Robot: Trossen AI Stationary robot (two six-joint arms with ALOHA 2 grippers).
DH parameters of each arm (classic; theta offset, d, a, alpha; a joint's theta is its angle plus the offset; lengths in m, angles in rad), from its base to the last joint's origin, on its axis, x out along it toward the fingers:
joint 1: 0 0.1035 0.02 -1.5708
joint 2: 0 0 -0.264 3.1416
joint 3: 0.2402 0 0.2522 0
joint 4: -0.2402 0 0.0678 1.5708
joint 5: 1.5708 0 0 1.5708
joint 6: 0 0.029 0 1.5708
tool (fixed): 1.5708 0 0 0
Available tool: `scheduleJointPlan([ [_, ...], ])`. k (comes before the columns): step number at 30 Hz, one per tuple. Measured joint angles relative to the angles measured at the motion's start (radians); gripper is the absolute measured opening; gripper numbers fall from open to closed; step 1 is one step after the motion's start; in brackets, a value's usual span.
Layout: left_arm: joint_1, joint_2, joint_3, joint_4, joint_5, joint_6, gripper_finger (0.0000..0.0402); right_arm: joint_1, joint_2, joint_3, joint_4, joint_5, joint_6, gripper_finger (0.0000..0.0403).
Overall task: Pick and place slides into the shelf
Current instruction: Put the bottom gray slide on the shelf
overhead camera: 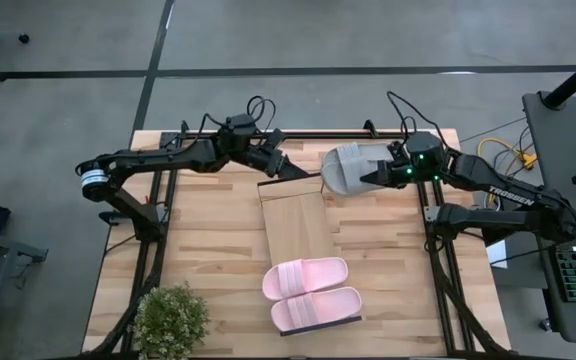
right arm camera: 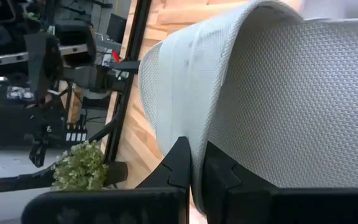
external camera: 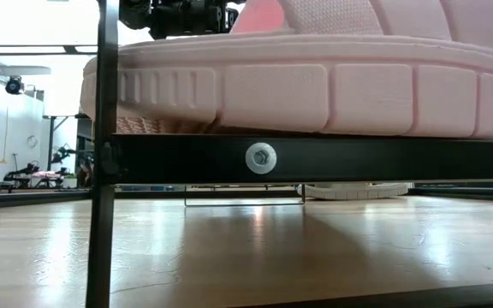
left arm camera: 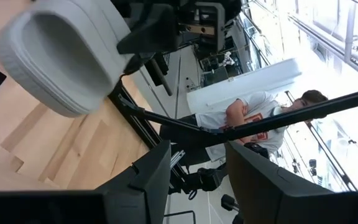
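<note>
The right pincer (overhead camera: 376, 176) is at the far side of the table (overhead camera: 208, 250), pressed together on the edge of a grey slide (overhead camera: 346, 168); in the right wrist view its two dark fingers (right arm camera: 182, 163) pinch the thin rim of the slide's mesh strap, with the rest of the slide spreading out just ahead of them. From above, the grey slide is just beyond the far right corner of the shelf (overhead camera: 296, 222), the pincer gripping its right side. The left pincer (overhead camera: 294, 172) is near the shelf's far edge, empty, its fingers (left arm camera: 148, 177) spread apart, with the grey slide a little way off to its right. The pink slides (overhead camera: 310, 293) lie side by side on the near end of the shelf, well apart from both pincers. A small potted plant (overhead camera: 171, 318) stands at the table's near left corner.
</note>
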Motion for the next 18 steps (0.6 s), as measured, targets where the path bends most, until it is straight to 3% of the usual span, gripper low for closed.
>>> scheduleJointPlan([
  [18,0.000,0.000,-0.003,-0.045,-0.001,-0.001,0.0140,0.135,0.085,0.207,-0.020,0.138,-0.013,0.0009],
])
